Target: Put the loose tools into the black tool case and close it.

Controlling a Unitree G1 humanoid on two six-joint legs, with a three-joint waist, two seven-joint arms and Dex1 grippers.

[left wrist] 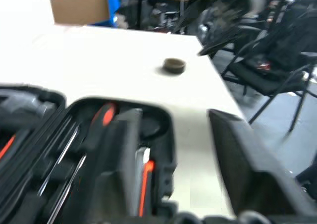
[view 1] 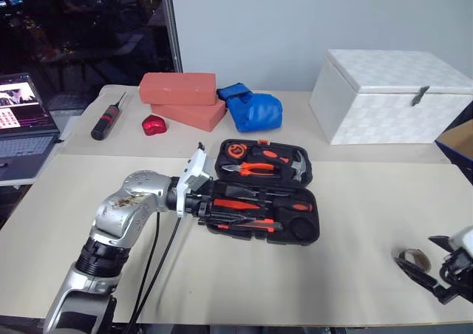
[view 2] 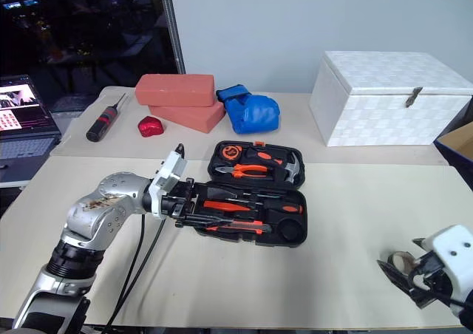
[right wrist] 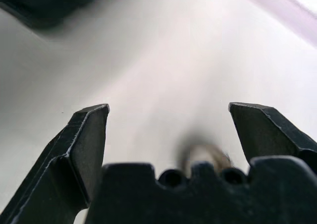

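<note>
Tape roll [view 2: 403, 262] lay on the tabletop [view 2: 340, 223] near right, just beside the wide-open right hand [view 2: 403, 278]; straddling it squarely seemed wise. Black tool case [view 2: 247, 201] sat open centrally, left hand [view 2: 194, 205] parted at its edge.

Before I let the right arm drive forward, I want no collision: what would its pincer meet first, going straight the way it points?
Most likely the small tape roll, lying on the table right at the open right pincer. The right wrist view shows it low between the fingers; how far ahead is unclear.
</note>
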